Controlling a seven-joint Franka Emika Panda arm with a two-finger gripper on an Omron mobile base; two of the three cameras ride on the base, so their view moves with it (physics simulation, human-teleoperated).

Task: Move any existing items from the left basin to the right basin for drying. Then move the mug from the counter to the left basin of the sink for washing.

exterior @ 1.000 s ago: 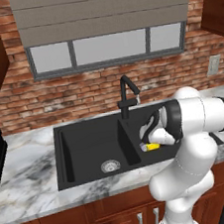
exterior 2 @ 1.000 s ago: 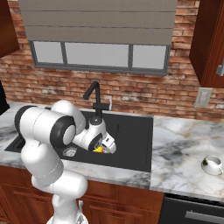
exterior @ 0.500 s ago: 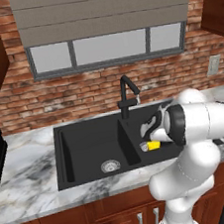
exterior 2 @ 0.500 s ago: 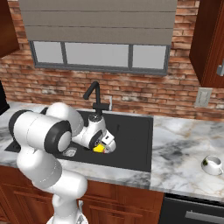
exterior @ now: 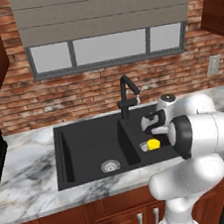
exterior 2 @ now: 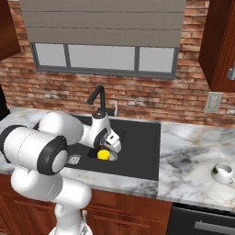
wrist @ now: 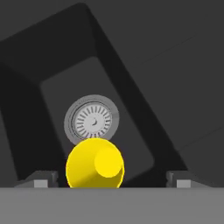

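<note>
- Red brick wall and a shaded window stood behind the white marble counter, in which the black double sink with its gooseneck faucet was set.
- Gripper: seen through the hand camera, its two fingertips stood far apart, one on each side of the yellow cup, with a clear gap to it on both sides; nothing was held. A second earlier the jaws had been nearly closed.
- Yellow cup: standing in the right basin, the narrower one, just beside that basin's silver drain and beneath the hand; from the base it showed as a yellow spot under the wrist.
- Left basin: the wider one, with its own round drain showing.
- Arm: between the earlier pictures and this one, its upper links had swung closer to both base cameras.
- Mug: white, on the counter well to the right of the sink, where it had been before.
</note>
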